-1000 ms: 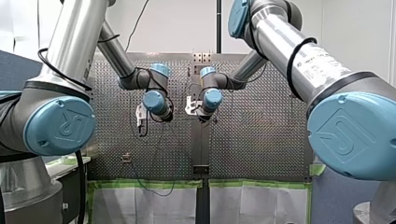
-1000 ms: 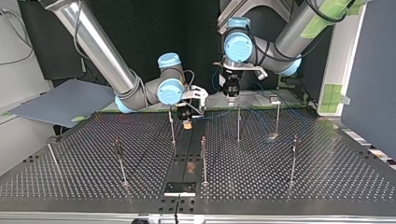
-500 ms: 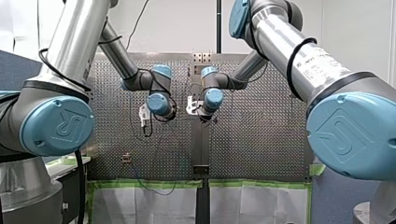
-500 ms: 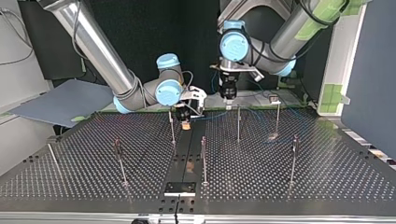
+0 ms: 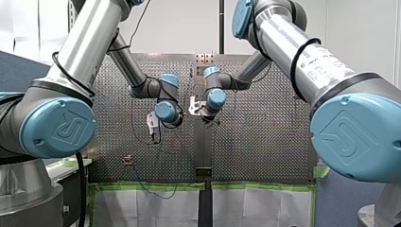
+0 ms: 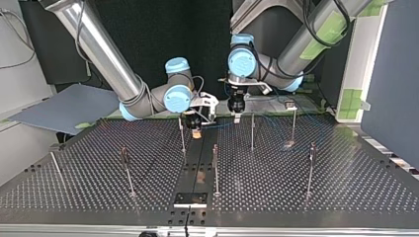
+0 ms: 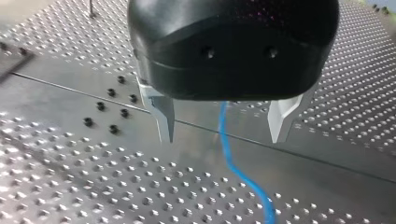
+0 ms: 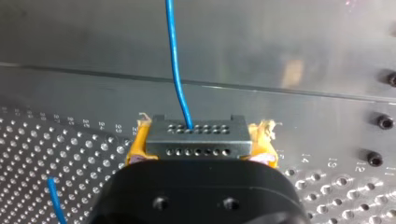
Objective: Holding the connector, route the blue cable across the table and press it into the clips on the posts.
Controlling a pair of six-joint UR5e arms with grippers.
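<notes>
The right end effector is clamped on the grey connector, whose sides sit between the yellow pads. The blue cable leaves the connector's top face and runs ahead over the worktop. The left end effector is wide open and holds nothing. The cable passes between its metal fingers without touching either.

In the top view both end effectors hang over the worktop's far middle, near the thin posts. No stretch of cable can be seen seated in a clip.

The chief risk is probably the loose cable. Slack trailing over the worktop could catch on a post as the connector travels, and a sharp pull might twist the connector in the pads or strain the wire where it enters. If the left end effector closes off-centre, it could miss the cable.

Small numerals are engraved by the worktop's holes, and 14 can be read. The blue joint caps carry a stylised UR mark. The sleeve label on the right arm is too small to read.
</notes>
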